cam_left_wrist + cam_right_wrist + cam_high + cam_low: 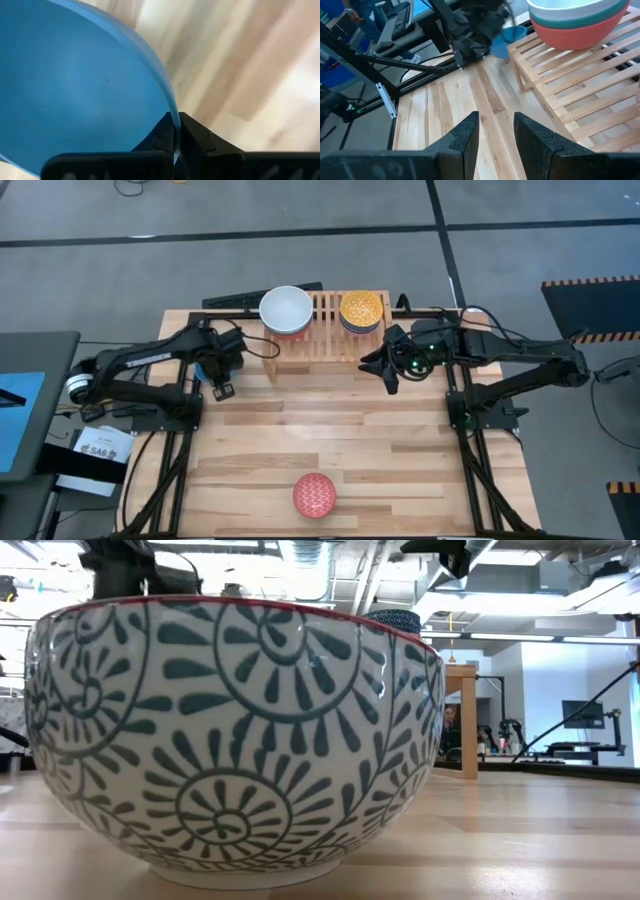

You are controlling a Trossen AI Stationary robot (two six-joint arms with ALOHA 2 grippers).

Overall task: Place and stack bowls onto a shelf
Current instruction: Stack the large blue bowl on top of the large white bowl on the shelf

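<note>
Pinched on the rim of a blue bowl (pixel 75 85) by the left gripper (pixel 176 131), just left of the shelf (pixel 325 340). Spread and empty at the right gripper (pixel 496 131), beside the shelf's right end. White-topped stack (pixel 286 311) and yellow patterned stack (pixel 361 311) on the shelf; red patterned bowl (pixel 314 495) alone near the table's front edge.

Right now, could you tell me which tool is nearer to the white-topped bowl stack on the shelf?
Left. The left tool, gripping a blue bowl, sits just beside the stack; the right tool waits open across the shelf.
</note>
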